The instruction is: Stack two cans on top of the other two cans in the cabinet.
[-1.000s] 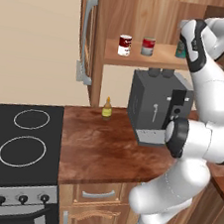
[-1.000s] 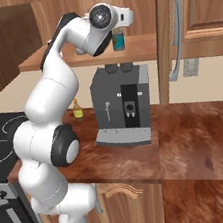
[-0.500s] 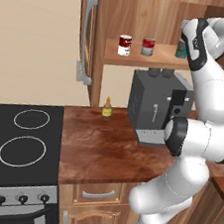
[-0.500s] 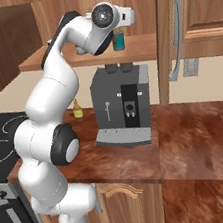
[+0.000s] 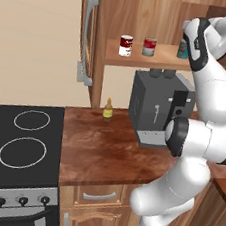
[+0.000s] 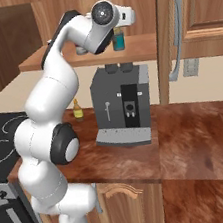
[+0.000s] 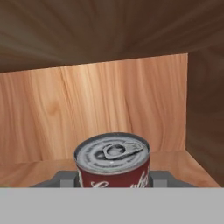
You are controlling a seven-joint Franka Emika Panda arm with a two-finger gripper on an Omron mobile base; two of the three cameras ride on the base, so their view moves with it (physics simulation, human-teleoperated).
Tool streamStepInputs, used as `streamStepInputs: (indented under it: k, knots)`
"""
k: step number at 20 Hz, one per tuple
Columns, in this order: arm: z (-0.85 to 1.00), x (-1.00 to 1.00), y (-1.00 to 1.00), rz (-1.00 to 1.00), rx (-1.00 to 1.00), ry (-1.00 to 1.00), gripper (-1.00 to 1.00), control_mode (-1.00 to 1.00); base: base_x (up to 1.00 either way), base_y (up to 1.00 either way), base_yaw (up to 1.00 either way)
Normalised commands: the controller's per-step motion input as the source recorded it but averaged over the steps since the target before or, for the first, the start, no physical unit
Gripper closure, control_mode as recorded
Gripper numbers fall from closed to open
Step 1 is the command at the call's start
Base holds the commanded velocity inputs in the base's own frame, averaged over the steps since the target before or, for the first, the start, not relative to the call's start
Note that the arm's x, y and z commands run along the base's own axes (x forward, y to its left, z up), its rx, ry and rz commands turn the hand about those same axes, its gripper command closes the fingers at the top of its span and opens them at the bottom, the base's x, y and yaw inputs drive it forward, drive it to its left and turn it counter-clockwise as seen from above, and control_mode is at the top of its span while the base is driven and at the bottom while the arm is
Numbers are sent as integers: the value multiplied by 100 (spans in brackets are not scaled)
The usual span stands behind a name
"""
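While my gripper clasps the rigid, slick red can by its sides above the shelf, I judge it light but slippery.

Teal can, upper right of the left base view: partly behind the white arm, most of it showing. In the right base view it sits at top centre, its top behind the arm's wrist. Red can, bottom centre of the hand view: lower part cut off, label script partly readable at best. Finger tips beside it: mere grey stubs; contact with the can cannot be told. Small bottle left of the coffee machine: label too small to read. Stove, lower left, cut by the frame edge.
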Motion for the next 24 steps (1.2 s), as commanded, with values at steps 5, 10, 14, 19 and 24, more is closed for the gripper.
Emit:
streamStepInputs:
  k: [5, 10, 14, 19, 24]
  knots:
    - [0, 8, 0, 0, 0, 0, 100, -100, 0, 0, 0]
    - [0, 14, 2, 0, 0, 0, 100, -100, 0, 0, 0]
    - [0, 11, 1, 0, 0, 0, 100, -100, 0, 0, 0]
    - [0, 9, 0, 0, 0, 0, 100, -100, 0, 0, 0]
    - [0, 4, 0, 0, 0, 0, 100, -100, 0, 0, 0]
